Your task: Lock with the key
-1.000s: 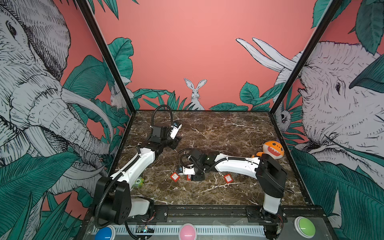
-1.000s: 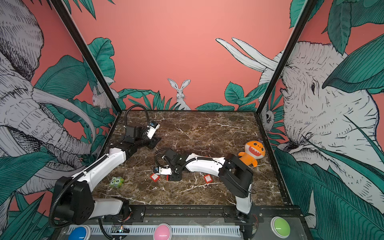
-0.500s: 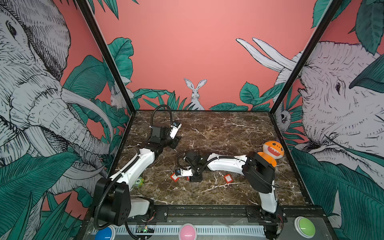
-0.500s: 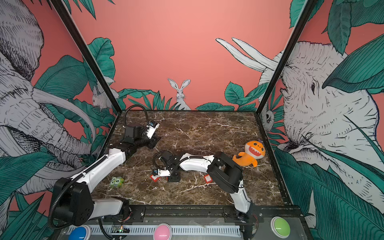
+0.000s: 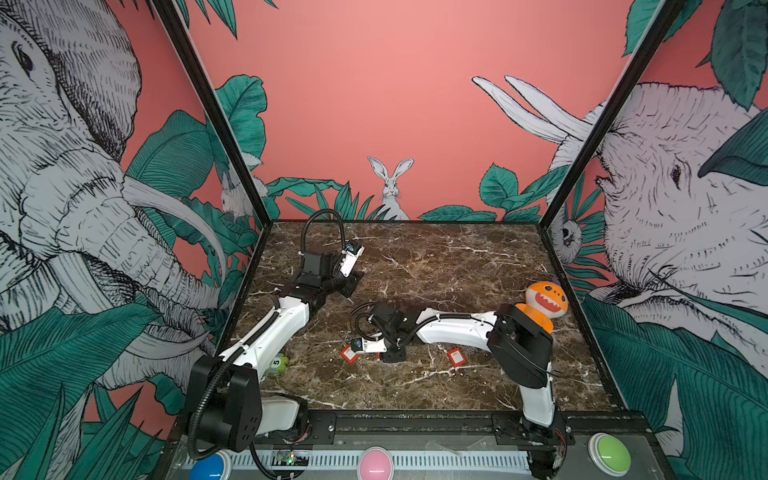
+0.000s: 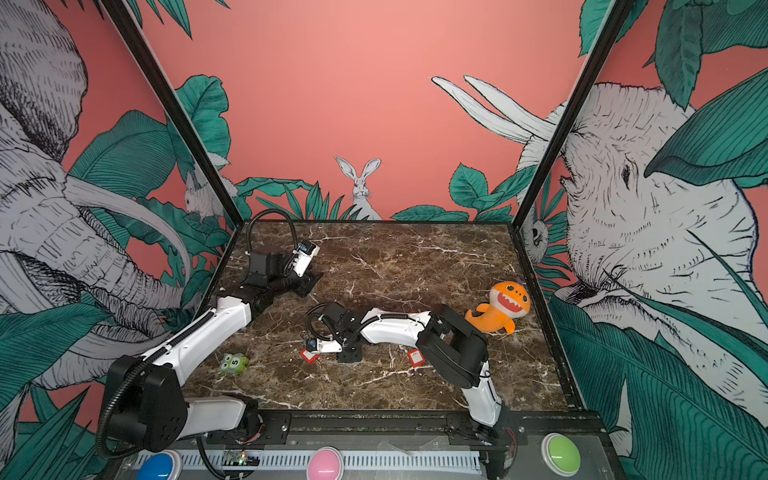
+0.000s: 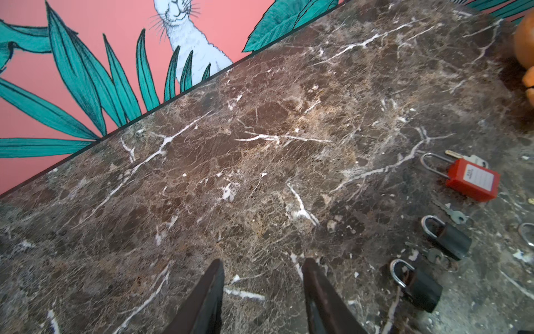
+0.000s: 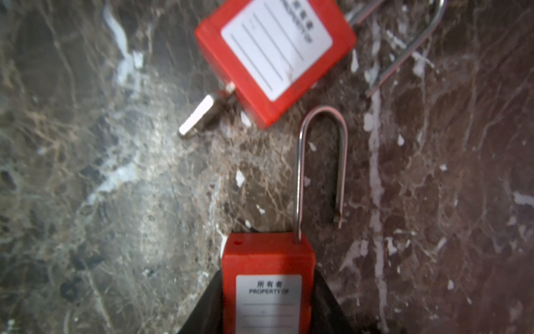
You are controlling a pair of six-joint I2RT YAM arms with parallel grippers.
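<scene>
My right gripper (image 8: pixel 267 277) is shut on the body of a red padlock (image 8: pixel 267 260) low over the marble table (image 8: pixel 115 188). The lock's steel shackle (image 8: pixel 320 162) stands open, one leg out of the body. Just beyond lies a second red padlock (image 8: pixel 274 57) with a silver key (image 8: pixel 202 115) sticking out of its base. In both top views this gripper (image 5: pixel 374 354) (image 6: pixel 328 354) is at front centre. My left gripper (image 7: pixel 261 263) (image 5: pixel 351 286) hangs open and empty at the back left, well apart from the locks.
A third red padlock (image 5: pixel 456 356) lies in front of the right forearm. Two black padlocks (image 7: pixel 446 237) (image 7: pixel 416 286) and a loose key (image 7: pixel 453 215) show in the left wrist view. An orange plush toy (image 5: pixel 544 305) sits at the right, a green toy (image 5: pixel 277 363) at the front left.
The right gripper's jaws have closed in on the red padlock, and the right arm's elbow swung left and back. The left arm has barely moved.
</scene>
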